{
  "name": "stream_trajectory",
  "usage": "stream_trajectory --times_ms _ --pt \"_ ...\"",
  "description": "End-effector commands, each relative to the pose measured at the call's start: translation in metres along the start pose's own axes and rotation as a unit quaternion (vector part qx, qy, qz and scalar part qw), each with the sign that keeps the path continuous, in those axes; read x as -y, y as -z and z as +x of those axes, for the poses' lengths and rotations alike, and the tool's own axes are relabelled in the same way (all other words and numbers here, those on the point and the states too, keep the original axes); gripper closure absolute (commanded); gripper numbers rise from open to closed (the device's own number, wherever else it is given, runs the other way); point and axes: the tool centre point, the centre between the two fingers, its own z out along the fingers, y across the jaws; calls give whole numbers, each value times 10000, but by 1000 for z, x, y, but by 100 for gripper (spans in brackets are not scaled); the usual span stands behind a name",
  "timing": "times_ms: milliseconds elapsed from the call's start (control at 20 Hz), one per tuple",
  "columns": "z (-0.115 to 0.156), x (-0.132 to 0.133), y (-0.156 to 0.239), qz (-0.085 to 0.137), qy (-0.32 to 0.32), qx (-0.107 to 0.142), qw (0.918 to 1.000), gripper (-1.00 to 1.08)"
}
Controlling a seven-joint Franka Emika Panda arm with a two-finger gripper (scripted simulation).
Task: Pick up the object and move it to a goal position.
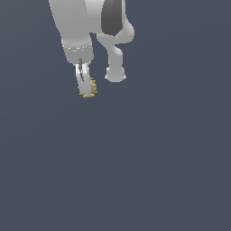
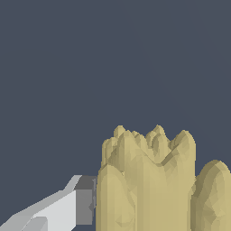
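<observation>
The object (image 1: 90,88) is a tiny yellow-gold item with a spiky, jagged outline. In the exterior view it sits at the tips of my white gripper (image 1: 85,90), which points down from the arm at the upper left. In the wrist view the object (image 2: 149,185) looms large and close. One white finger with a grey pad (image 2: 85,205) presses against its side. The other finger is hidden behind the object. The gripper is shut on the object. I cannot tell how high it is above the surface.
The plain dark grey-blue surface (image 1: 135,171) fills the rest of both views. The arm's white links and another joint (image 1: 115,72) hang at the top of the exterior view. No goal marker shows.
</observation>
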Motion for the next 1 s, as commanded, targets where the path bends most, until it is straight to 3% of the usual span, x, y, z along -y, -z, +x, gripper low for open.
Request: stream_trajectory --times_ms 0,450,950 --pt "16 -3 23 -6 5 0 10000 108" --pt "55 -5 79 -4 16 -2 10000 108" --pt "68 -4 96 -4 19 -2 10000 108"
